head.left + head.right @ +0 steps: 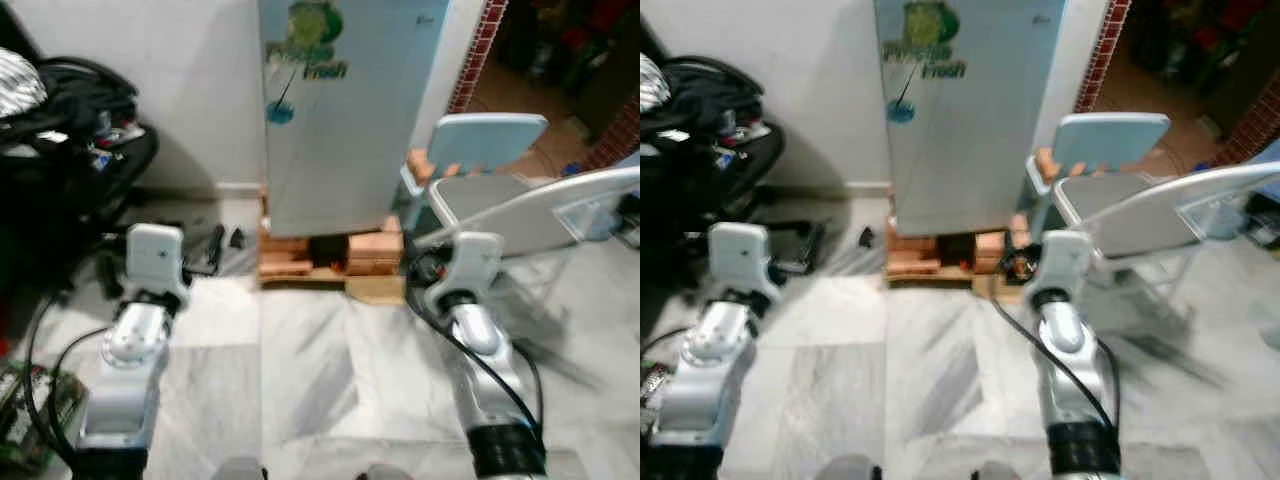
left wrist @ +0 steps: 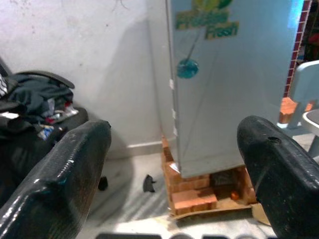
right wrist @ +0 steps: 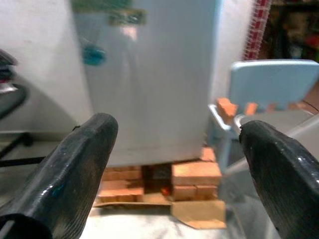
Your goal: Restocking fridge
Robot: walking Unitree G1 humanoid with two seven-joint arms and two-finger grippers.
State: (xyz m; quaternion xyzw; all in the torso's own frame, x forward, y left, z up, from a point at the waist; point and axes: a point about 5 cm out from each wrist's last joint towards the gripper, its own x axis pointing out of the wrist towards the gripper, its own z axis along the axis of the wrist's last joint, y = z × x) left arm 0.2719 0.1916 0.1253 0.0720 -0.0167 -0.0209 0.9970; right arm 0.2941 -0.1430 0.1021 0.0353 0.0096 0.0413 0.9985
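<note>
The closed fridge (image 1: 345, 110) is standing straight ahead, between both arms; left tool (image 2: 174, 164) and right tool (image 3: 174, 164) are gaping wide, empty, about equally near.

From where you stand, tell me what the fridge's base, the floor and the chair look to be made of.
Base: reddish bricks stacked on flat cardboard, rough and matte.
Floor: pale grey-veined stone slabs, probably marble, with visible joints and a slight sheen.
Chair: light blue, smooth moulded back, probably plastic.
Fridge: smooth pale blue door, likely painted metal.
</note>
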